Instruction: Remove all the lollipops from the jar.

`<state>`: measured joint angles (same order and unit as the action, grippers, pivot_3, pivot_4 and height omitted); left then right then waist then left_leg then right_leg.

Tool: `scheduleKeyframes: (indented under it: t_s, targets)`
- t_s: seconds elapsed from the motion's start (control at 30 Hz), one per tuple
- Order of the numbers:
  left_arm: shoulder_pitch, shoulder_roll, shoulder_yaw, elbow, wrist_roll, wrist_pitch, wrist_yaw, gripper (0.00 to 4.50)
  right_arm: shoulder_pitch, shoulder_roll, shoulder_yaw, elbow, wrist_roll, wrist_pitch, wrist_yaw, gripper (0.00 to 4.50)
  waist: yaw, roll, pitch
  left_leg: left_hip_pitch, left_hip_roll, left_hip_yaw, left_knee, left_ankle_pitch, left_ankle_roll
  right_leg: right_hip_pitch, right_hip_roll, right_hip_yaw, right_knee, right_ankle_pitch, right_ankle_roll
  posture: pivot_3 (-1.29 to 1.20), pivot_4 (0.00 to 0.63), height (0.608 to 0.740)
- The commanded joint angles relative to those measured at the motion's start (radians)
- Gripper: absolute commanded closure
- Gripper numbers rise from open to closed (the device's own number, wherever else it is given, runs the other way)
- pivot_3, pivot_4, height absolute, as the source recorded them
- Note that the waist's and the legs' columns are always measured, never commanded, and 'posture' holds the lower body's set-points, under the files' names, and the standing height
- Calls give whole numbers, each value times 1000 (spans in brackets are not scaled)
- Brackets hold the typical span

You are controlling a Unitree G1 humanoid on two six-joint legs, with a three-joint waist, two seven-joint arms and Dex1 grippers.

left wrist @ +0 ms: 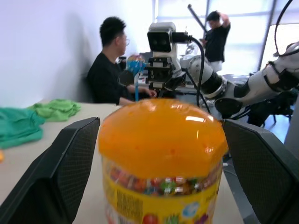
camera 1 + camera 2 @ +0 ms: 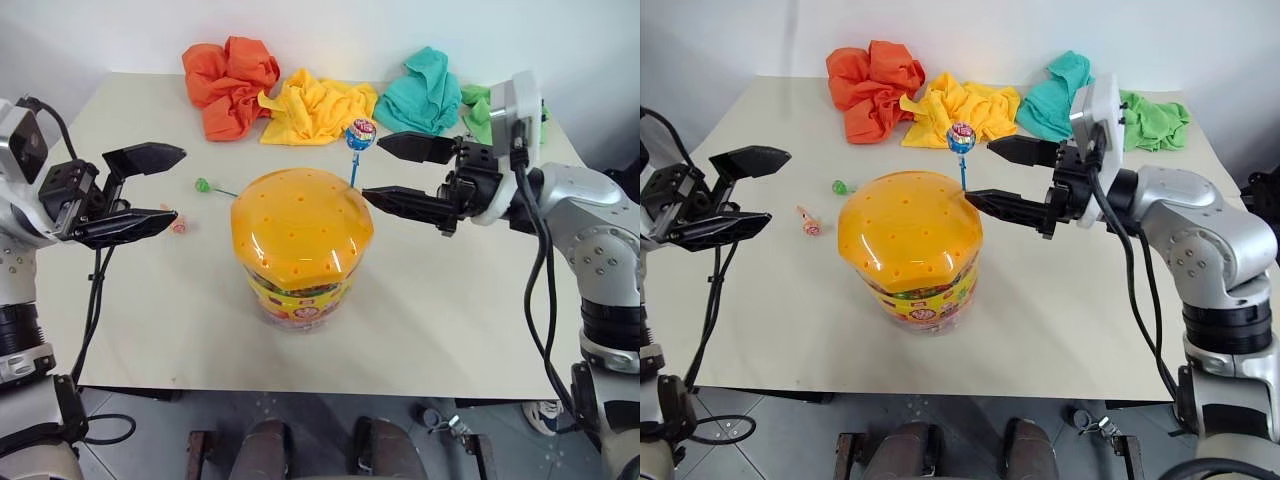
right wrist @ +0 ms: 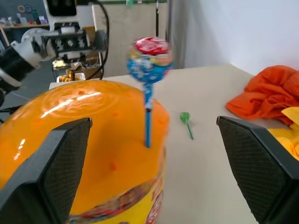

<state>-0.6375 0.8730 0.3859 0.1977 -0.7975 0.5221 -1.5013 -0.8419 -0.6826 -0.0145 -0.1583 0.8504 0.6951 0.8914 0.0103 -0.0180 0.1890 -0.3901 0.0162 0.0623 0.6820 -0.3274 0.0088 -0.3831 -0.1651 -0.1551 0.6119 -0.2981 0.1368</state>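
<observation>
Orange-domed clear jar (image 2: 300, 250), blue lollipop (image 2: 360, 135) upright

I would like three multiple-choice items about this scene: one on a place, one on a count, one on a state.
1. Where is the blue-wrapped lollipop?
A. Standing in the orange domed lid of the clear plastic jar
B. Lying on the table
C. On the yellow cloth

2. How many lollipops lie on the beige table?
A. None
B. Two
C. Four

3. How is the right gripper?
A. Shut on a stick
B. Shut, empty
C. Open

Answers: 1 A, its stick rises from the lid. 2 B, the green lollipop and the orange lollipop. 3 C, its fingers stand apart either side of the blue stick.
</observation>
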Motion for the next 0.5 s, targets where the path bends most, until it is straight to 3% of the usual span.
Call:
scheduleKeyframes:
  t_s: [0.03, 0.2, 0.33, 0.5]
  targets:
    - [25, 24, 25, -27, -14, -29, -59, 61, -45, 20, -8, 34, -27, -32, 50, 0, -2, 0, 0, 0, 0, 0, 0, 0, 0, 0, 0, 0, 0, 0, 0, 0, 150, 740]
    - [78, 31, 66, -61, -46, -26, -22, 61, -109, 52, 15, 105, -64, -33, 128, 0, -14, 0, 0, -1, 0, 0, 0, 0, 0, -2, 0, 0, 1, 0, 0, 0, 150, 740]
    - [103, 32, 89, -84, -59, -23, -7, 0, -150, 69, 40, 144, -98, -19, 166, 910, -16, 0, 0, -1, 0, 2, 0, 0, 0, -5, 0, 1, 4, 0, 0, 0, 150, 740]
    - [125, 34, 101, -107, -67, -22, 3, 0, -180, 91, 39, 173, -123, -23, 182, 2577, -16, 0, 0, -2, 1, 5, 0, 0, 0, -9, 0, 3, 8, 0, -1, 0, 150, 740]
